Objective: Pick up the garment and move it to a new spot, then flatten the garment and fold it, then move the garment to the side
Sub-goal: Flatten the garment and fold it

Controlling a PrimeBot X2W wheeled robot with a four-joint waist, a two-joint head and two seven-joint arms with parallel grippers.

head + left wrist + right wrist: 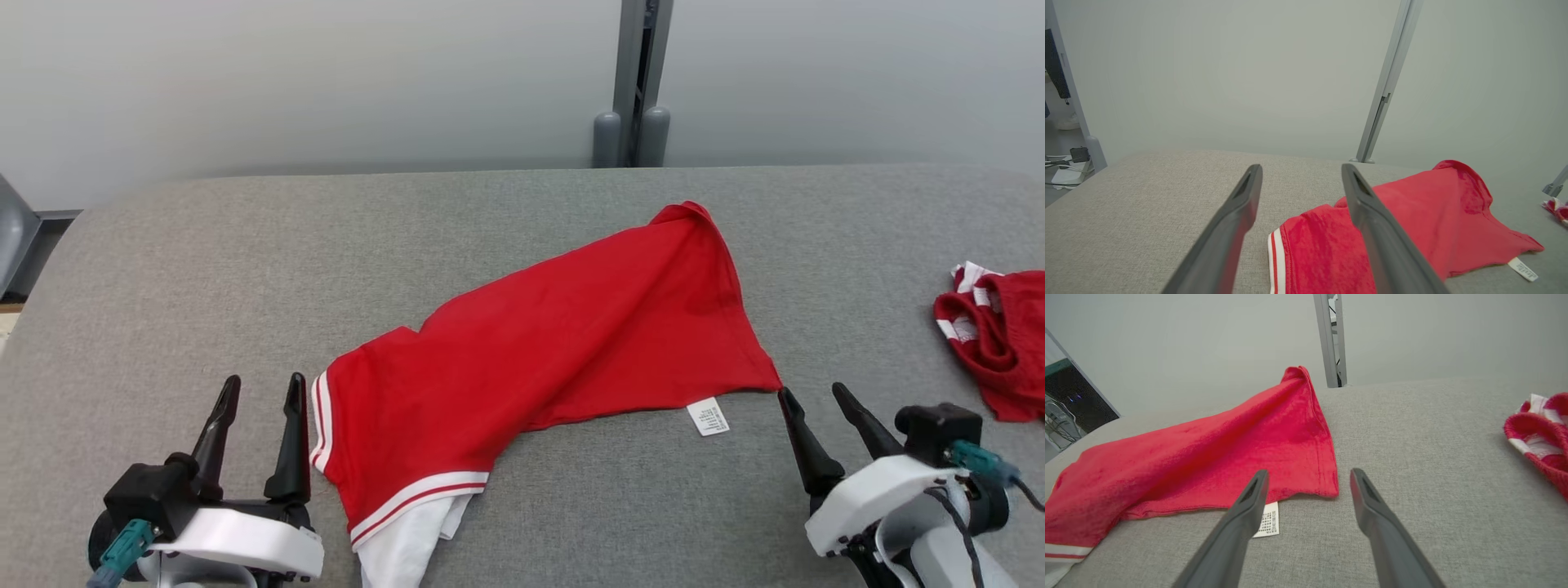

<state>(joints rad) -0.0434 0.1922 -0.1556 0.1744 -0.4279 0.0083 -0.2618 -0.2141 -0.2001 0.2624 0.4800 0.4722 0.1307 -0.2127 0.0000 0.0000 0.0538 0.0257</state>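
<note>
Garment [555,343] lies rumpled on desk [204,261], long axis running from striped hem [320,420] at near left to far-right corner. Left tool [264,379], released and empty, sits just beside hem; right tool [812,389], likewise released, just beside near-right corner.

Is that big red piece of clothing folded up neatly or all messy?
Messy, not neatly folded. The red garment lies crooked and creased on the grey fabric surface, its white care label poking out.
</note>
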